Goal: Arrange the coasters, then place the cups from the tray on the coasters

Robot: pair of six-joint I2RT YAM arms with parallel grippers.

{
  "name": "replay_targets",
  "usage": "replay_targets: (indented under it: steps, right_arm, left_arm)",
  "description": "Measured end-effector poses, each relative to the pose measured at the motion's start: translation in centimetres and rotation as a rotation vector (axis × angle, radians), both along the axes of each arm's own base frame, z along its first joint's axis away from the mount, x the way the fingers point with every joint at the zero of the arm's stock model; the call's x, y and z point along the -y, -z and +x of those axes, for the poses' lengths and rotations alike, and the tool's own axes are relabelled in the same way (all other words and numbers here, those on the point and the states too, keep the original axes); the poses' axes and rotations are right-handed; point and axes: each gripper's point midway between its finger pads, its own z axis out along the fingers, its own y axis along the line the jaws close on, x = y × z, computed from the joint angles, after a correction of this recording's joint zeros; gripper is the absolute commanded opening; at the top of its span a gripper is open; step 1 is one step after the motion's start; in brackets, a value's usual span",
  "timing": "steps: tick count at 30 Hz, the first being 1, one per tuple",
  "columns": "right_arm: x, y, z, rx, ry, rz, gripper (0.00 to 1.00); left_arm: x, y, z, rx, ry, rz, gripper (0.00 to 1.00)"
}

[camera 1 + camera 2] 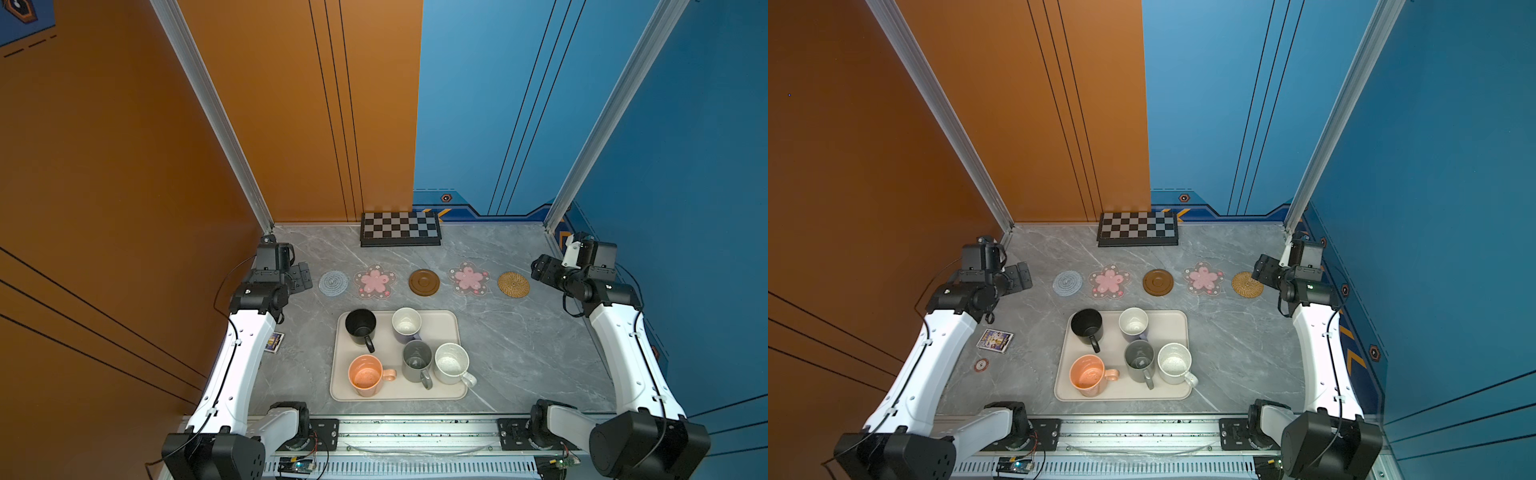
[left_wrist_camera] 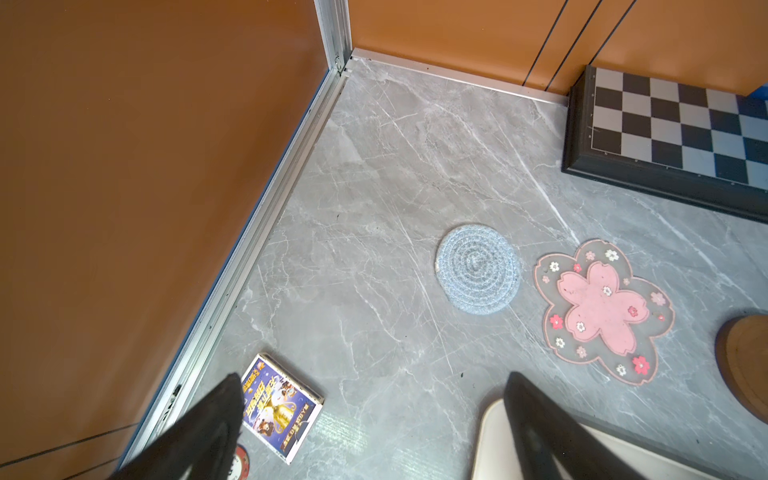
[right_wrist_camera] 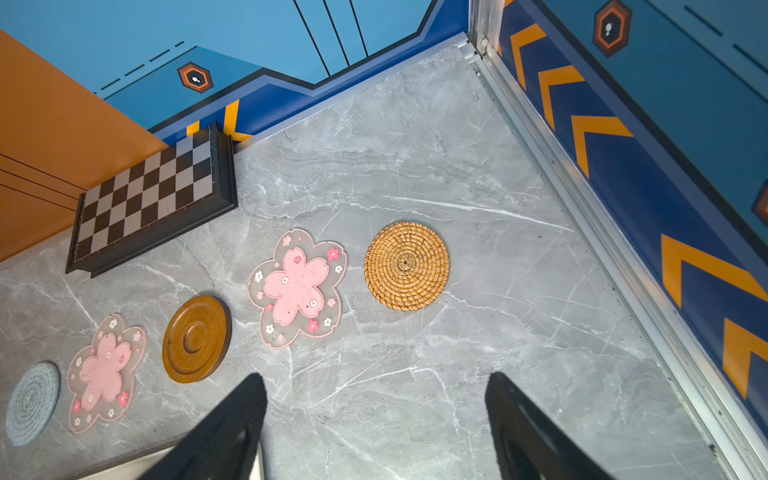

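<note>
Left jaws wide, empty, blue-grey coaster [image 2: 478,269] well ahead; right jaws wide, empty, rattan coaster [image 3: 406,266] ahead, untouched.

Cups [image 1: 360,326] on tray [image 1: 451,321], coasters [image 1: 424,282] behind.

We take this for a robotics lab's test cell, not a home. Bare aluminium posts [image 1: 216,124] frame it and hold printed orange panels [image 1: 104,166] and blue panels [image 1: 685,166] marked with hexagons and chevrons. The marble-patterned tabletop [image 1: 519,332] ends at a metal rail [image 1: 415,432]. There the left arm [image 1: 245,353] and the right arm [image 1: 623,345] are bolted on, with a bare circuit board [image 1: 296,464] and loose wiring below.
</note>
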Motion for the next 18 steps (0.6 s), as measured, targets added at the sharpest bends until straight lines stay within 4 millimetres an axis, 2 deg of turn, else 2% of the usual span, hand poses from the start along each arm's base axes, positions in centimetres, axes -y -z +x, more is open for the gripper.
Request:
replay_targets:
  steps: [4,7,12,18]
  right_arm:
    - [0.3,-0.6,-0.2,0.035,0.014,-0.01,0.96]
    - [0.6,-0.2,-0.1,0.037,0.027,-0.007,0.98]
    - [1.1,1.3,0.1,0.03,0.061,-0.003,1.0]
    - [1.6,4.1,-0.2,0.004,0.091,-0.004,1.0]
  left_arm:
    - [-1.3,0.0,-0.5,0.05,-0.05,-0.009,0.98]
    - [-2.6,-0.1,-0.5,0.093,-0.091,-0.007,0.98]
    - [-3.1,1.6,-0.7,0.121,-0.105,-0.004,0.98]
    - [-3.1,3.4,-0.8,0.132,-0.106,-0.002,0.98]
